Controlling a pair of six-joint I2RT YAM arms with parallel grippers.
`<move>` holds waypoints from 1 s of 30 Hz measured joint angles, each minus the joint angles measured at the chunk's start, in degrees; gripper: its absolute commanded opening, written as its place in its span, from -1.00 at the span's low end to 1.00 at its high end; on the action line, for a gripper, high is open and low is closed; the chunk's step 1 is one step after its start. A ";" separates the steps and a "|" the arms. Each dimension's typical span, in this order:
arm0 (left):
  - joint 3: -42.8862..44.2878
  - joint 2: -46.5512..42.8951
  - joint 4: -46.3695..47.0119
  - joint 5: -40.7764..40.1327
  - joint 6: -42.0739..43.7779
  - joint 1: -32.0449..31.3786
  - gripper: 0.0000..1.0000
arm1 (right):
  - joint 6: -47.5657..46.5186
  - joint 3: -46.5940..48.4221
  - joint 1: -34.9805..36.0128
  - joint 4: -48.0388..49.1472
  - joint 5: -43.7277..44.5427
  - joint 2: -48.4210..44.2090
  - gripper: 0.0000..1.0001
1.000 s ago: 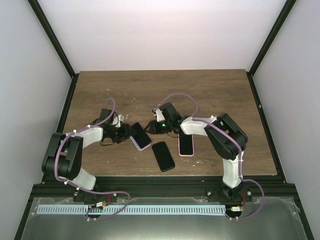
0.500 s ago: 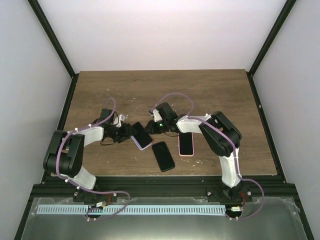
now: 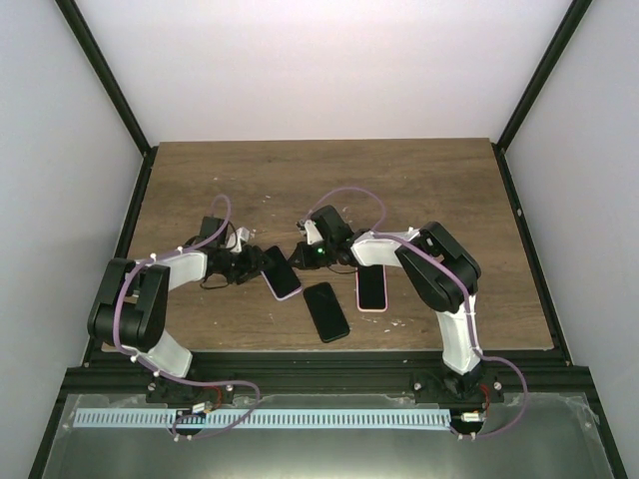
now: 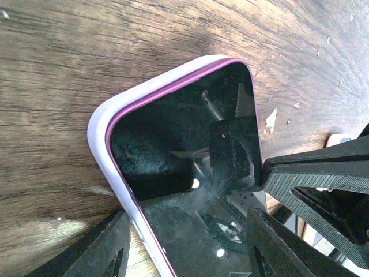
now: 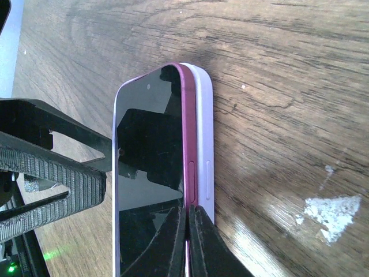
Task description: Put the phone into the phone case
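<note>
A dark-screened phone with a magenta frame (image 4: 190, 133) lies partly seated in a lilac phone case (image 4: 101, 133) on the wooden table. In the top view the phone and case (image 3: 282, 272) lie between the two grippers. My left gripper (image 4: 189, 212) is part open at the case's left long side, and shows in the top view (image 3: 254, 264). My right gripper (image 5: 187, 209) is shut, its tips pressed on the phone's magenta side edge (image 5: 183, 115) beside the case wall (image 5: 203, 133). It sits in the top view (image 3: 301, 255) at the phone's far end.
A bare black phone (image 3: 326, 310) lies just in front of the grippers. A second phone in a pink case (image 3: 371, 289) lies to the right under the right forearm. White specks (image 5: 331, 216) mark the wood. Black frame rails border the table.
The right gripper has shifted slightly left toward the phone's end. The left gripper and the cased phone have barely moved.
</note>
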 measured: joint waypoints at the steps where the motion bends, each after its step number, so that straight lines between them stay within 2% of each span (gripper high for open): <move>1: 0.00 0.02 0.02 -0.02 -0.13 0.00 0.12 | 0.17 0.00 0.02 0.02 0.04 0.00 -0.94; 6: 0.00 0.04 0.00 -0.22 -0.87 0.00 0.01 | 1.49 0.00 0.28 0.07 0.59 0.00 -0.93; 11: -0.02 0.04 -0.59 -0.63 -1.01 -0.02 -0.04 | 3.50 -1.11 0.76 1.03 1.99 -0.66 -0.79; 21: -0.02 -2.82 -3.39 0.33 -0.81 1.49 -0.03 | 4.31 -4.37 3.34 0.17 3.85 -4.87 -0.29; 30: -1.79 -2.91 -3.04 3.06 -0.48 1.95 -0.08 | 6.12 -5.51 3.39 1.31 3.93 -4.63 -0.01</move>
